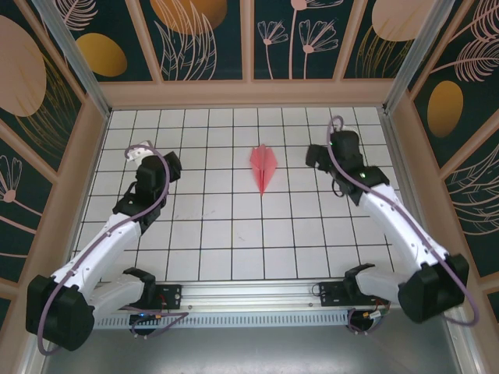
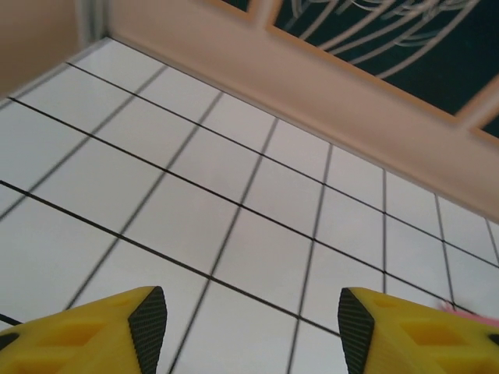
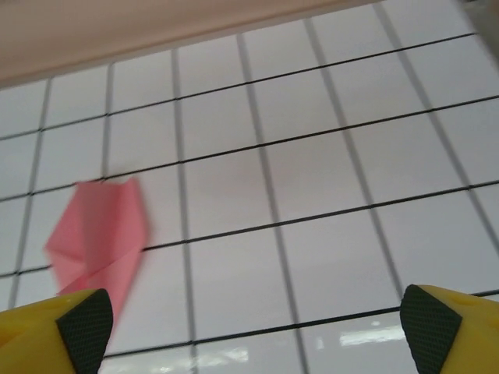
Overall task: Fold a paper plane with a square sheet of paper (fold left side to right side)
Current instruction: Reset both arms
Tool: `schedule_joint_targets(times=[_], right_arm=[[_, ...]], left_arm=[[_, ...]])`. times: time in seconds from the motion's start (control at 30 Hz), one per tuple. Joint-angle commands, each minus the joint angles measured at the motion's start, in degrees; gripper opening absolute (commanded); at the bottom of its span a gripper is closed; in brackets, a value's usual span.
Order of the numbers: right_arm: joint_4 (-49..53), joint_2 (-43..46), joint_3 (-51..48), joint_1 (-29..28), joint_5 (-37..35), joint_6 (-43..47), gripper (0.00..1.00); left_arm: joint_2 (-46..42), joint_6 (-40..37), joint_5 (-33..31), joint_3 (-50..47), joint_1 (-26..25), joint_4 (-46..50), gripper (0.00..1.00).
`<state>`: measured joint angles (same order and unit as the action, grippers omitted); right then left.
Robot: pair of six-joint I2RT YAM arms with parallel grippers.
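Note:
The paper plane (image 1: 263,167) lies on the white grid table, a slim salmon-pink dart with a centre ridge, about two tiles long, its narrow tip toward the near side. In the right wrist view the plane (image 3: 100,238) sits at the left, beside the left fingertip. My right gripper (image 1: 316,156) (image 3: 253,327) stands wide open about a tile right of the plane, with nothing between its fingers. My left gripper (image 1: 168,166) (image 2: 252,327) is open over bare tiles, about three tiles left of the plane. A pink sliver of the plane (image 2: 468,313) peeks past its right finger.
A wooden rim (image 1: 249,95) and patterned dark panels close the table at the back and both sides. The left wrist view looks toward the back wall (image 2: 327,86). An aluminium rail (image 1: 249,300) with both arm bases runs along the near edge.

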<state>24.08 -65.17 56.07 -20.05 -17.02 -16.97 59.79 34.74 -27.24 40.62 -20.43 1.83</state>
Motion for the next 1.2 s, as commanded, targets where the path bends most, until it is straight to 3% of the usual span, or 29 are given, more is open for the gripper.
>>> schedule_joint_targets(times=[0.0,0.1,0.2,0.33,0.47,0.6,0.97,1.17], right_arm=[[-13.25,6.26,-9.1,4.55,-1.24,3.55,0.99],[-20.77,9.53,-17.41,11.36,1.59,3.92,0.99],[-30.27,10.69,-25.87,17.78,4.24,4.9,0.99],[-44.53,9.77,-34.42,22.44,4.81,6.83,0.99],[-57.78,4.68,-38.44,23.72,6.34,9.76,0.99],[-74.38,-3.59,-41.35,23.7,11.52,10.65,0.99],[-98.35,-23.54,-43.81,20.5,14.84,16.95,0.99],[-95.92,-23.11,-42.97,22.32,17.62,15.57,0.99]], left_arm=[[-0.73,-4.3,-3.97,0.55,2.11,-2.74,0.64],[-1.61,-8.96,-8.52,-3.23,2.83,-10.08,0.7],[-3.36,-14.34,-13.12,-9.47,3.14,-22.03,0.85],[-2.9,-19.41,-19.73,-15.56,4.53,-32.37,0.98],[0.6,-19.77,-21.66,-17.11,7.13,-34.28,0.99],[6.54,-21.51,-23.75,-20.15,9.51,-42.64,0.99],[22.78,-29.15,-10.91,-29.74,12.31,-78.08,0.99],[23.59,-30.59,-2.07,-30.35,13.39,-78.96,0.99]])
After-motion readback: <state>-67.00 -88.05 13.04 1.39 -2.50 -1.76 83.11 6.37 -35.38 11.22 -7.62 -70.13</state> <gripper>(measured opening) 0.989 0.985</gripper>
